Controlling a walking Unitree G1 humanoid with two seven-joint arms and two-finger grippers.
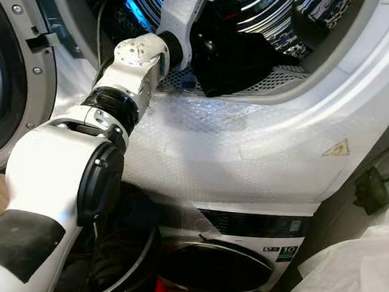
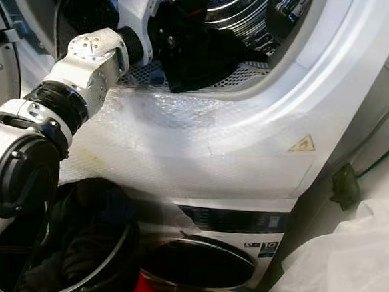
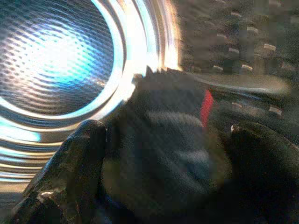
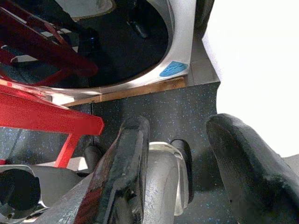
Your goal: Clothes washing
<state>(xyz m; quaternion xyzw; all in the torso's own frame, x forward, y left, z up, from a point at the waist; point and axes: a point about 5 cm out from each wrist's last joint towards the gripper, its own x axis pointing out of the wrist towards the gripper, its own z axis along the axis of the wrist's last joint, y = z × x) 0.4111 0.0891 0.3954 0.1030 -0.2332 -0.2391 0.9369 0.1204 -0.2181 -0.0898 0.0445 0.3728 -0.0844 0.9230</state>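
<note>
Gripping dark garment [image 3: 163, 149], left gripper [image 3: 168, 163] inside drum [image 3: 56, 56]

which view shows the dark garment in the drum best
The left eye view: the dark garment lies at the drum's mouth, draped onto the perforated lip, partly visible beside the left arm. The right eye view shows the same. The left wrist view shows it blurred between the left gripper's fingers.

Left arm [image 1: 129, 74] outstretched forward, left claw [image 3: 163, 154] fingers spread around something dark; right claw [image 4: 187, 158] fingers apart, pointing floorward.
</note>
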